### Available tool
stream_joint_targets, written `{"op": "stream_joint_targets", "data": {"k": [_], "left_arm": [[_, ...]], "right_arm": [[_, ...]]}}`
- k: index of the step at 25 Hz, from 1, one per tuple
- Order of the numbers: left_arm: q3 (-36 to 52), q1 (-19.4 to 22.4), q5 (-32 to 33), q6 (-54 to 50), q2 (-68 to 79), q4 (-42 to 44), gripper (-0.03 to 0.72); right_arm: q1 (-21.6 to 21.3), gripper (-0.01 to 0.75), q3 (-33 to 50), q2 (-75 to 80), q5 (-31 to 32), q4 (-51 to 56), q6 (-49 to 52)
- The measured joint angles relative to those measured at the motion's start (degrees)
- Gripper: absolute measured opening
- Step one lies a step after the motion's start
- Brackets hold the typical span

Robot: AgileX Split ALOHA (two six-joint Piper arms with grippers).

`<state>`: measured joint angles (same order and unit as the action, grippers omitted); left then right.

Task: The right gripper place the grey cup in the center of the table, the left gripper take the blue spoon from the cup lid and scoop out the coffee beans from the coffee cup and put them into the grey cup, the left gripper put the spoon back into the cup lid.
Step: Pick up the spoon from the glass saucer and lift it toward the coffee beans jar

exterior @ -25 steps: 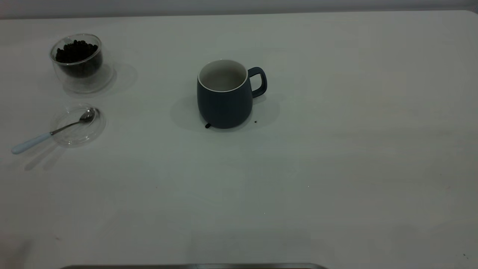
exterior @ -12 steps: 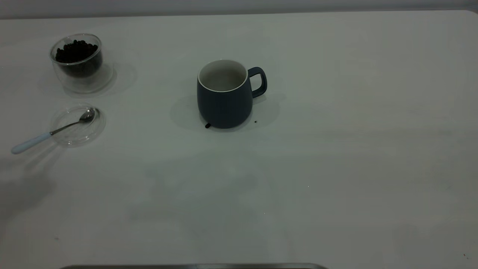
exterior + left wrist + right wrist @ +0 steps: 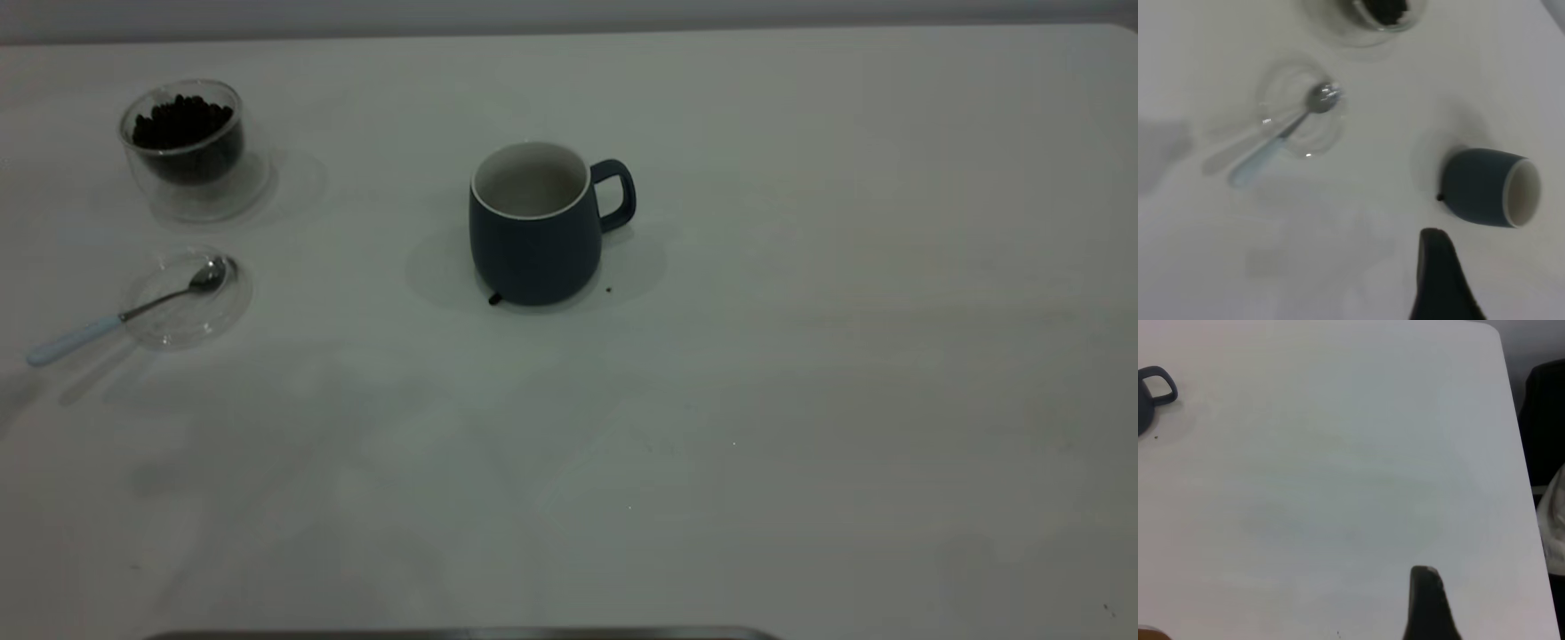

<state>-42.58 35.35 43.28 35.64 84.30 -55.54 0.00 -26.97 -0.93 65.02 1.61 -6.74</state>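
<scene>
The grey cup (image 3: 533, 258) stands upright in the middle of the table (image 3: 800, 400), handle to the right, white inside showing. It also shows in the left wrist view (image 3: 1475, 190), and its handle in the right wrist view (image 3: 1155, 387). The coffee cup (image 3: 182, 156) with coffee beans (image 3: 182, 120) stands at the far left. The blue spoon (image 3: 124, 316) lies with its bowl in the cup lid (image 3: 191, 327) and its pale handle sticking out above the table. One stray bean (image 3: 494, 300) lies against the grey cup's base. The left gripper (image 3: 1435, 241) hovers high at the front left of the table. The right gripper (image 3: 1425, 577) is over the bare right side.
A tiny dark speck (image 3: 608, 289) lies right of the grey cup. The table's rounded far right corner (image 3: 1122, 28) shows. A dark metal edge (image 3: 462, 634) runs along the front. In the right wrist view a dark shape (image 3: 1545, 420) stands beyond the table edge.
The cup, lid, spoon and glass have not moved. The soft shadows on the front left of the table have shifted and faded.
</scene>
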Motion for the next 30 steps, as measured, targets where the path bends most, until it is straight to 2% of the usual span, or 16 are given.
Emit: {"op": "stream_joint_targets", "data": {"k": [4,6,15,18,24,30], "left_arm": [[4.4,3.9,-1.0,10.1,5.7,-6.3,0.498],[6.2,4.7,-1.6,16.4,8.1,-12.2,0.498],[13.9,4.8,-8.4,44.2,18.5,-34.3,0.497],[15.1,4.8,-8.4,51.4,24.0,-40.8,0.497],[14.8,4.8,-5.0,62.9,37.1,-46.3,0.497],[13.6,4.8,-3.8,67.1,45.0,-47.1,0.497]], "right_arm": [[0.0,0.461,0.0,0.0,0.0,0.0,0.0],[0.0,0.461,0.0,0.0,0.0,0.0,0.0],[0.0,0.461,0.0,0.0,0.0,0.0,0.0],[0.0,0.461,0.0,0.0,0.0,0.0,0.0],[0.0,0.461,0.0,0.0,0.0,0.0,0.0],[0.0,0.461,0.0,0.0,0.0,0.0,0.0]]}}
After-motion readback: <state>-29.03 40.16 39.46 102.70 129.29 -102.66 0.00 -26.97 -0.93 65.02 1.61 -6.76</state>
